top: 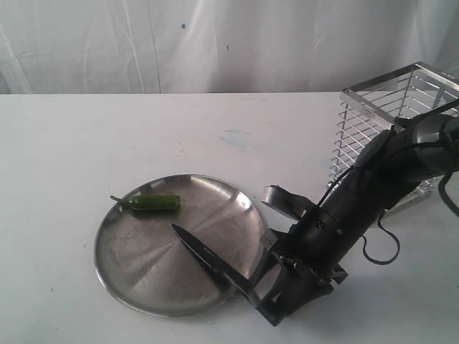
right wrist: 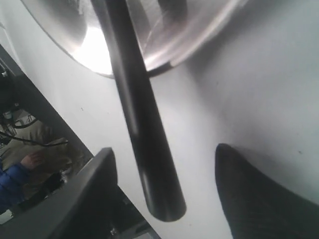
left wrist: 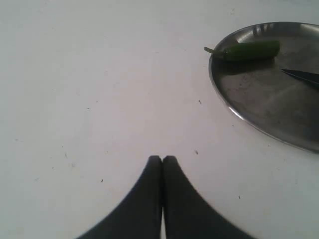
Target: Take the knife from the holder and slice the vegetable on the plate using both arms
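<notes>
In the exterior view, the brushed-steel plate [top: 122, 279] is seen on the white table [top: 57, 143], and the green chili pepper [top: 154, 203] is laid near its far-left rim, with the stem pointing off the plate. The black knife [top: 204, 252] is laid slantwise across the near-right part of the plate, its tip toward the plate's middle and well apart from the pepper. Its handle reaches over the rim to the right gripper [top: 267, 295], which is placed at the plate's near-right edge. The chrome wire holder [top: 373, 122] is stood upright behind the right arm [top: 358, 208], at the far right of the table. In the left wrist view, the left gripper [left wrist: 162, 160] is shown over bare table with its fingers pressed together and nothing between them; the plate, the pepper and the knife's tip are seen well apart from it. In the right wrist view, the knife's handle is seen running between the right gripper's two fingers [right wrist: 259, 194], which are spread wide. A strip of table is visible on each side of the handle, so neither finger is seen touching it. The butt end is found between the fingers, and farther along the handle is seen crossing the plate's rim.
</notes>
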Controlling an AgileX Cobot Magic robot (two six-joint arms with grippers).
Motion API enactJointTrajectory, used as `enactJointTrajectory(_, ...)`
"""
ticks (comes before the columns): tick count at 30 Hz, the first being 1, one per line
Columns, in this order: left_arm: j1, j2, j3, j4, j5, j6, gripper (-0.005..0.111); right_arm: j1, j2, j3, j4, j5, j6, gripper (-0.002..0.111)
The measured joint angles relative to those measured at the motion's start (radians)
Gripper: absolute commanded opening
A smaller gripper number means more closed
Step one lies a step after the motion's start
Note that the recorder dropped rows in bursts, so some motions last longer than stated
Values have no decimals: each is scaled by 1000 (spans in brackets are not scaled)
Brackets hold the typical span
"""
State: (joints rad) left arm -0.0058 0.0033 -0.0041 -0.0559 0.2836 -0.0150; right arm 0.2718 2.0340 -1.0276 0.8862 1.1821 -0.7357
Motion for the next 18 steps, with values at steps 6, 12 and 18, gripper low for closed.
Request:
enactJointTrajectory(6, 0, 0, 0, 0, 0, 0, 0, 0, 0, 0, 24, 0, -14, 54)
enactJointTrajectory(12, 0, 0, 0, 0, 0, 0, 0, 2, 0, 0, 51, 5, -30, 54)
enactJointTrajectory(18, 0, 0, 0, 0, 0, 0, 0, 31, 14, 0, 53, 9, -41, 54)
